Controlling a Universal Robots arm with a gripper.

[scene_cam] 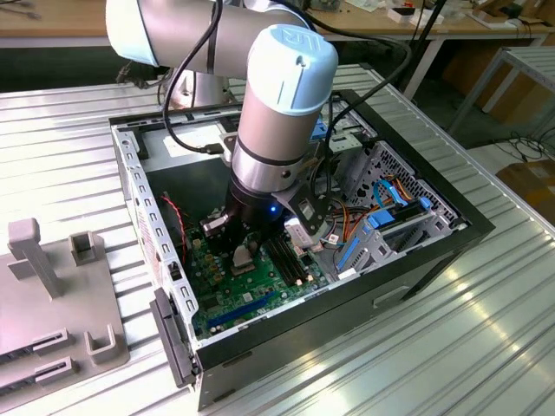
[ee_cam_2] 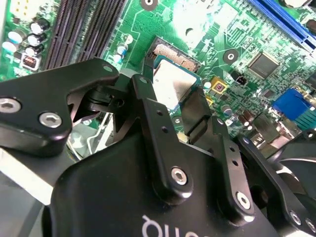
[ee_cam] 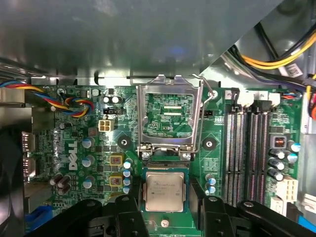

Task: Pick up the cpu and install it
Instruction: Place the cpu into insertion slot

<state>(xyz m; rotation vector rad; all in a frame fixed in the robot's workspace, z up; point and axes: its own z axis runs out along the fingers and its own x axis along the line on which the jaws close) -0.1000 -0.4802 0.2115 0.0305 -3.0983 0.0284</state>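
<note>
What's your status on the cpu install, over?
Gripper at cpu, grip unclear. Chip over socket, hinged frame swung open. No obstruction seen.

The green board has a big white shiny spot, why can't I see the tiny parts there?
In the second wrist view, bright light bounces off the green circuit board and washes it white; the square silvery cpu glares too. In the exterior view, light stripes the ribbed metal table.
</note>
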